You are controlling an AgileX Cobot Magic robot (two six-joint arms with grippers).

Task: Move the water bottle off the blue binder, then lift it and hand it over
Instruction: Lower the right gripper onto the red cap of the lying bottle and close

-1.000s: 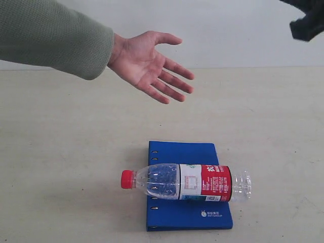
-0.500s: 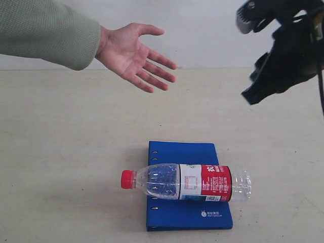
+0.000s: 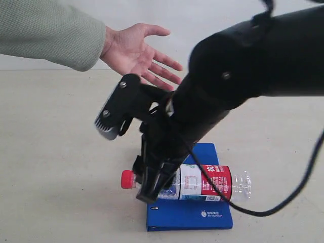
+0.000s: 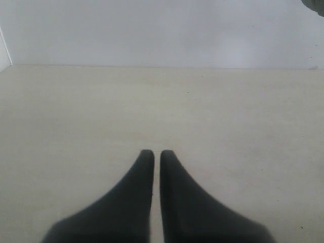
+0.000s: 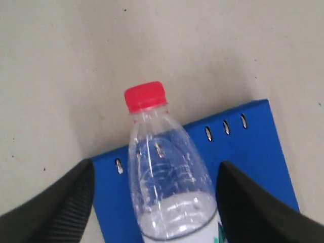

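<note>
The water bottle lies on its side across the blue binder, with its red cap hanging past the spine edge to the left. My right gripper has come down over the clear shoulder of the bottle. In the right wrist view it stands open. Its dark fingers flank the bottle on either side without touching it, above the binder. My left gripper is shut on nothing, over bare tabletop, and does not show in the exterior view.
A person's open hand in a grey-green sleeve is held palm up over the far left of the table. My right arm crosses the scene from the upper right. A pale wall bounds the beige table at the back.
My right arm has swung in from the upper right and dropped across the middle, so its open gripper now straddles the bottle near the neck. Bottle and binder have not moved.
</note>
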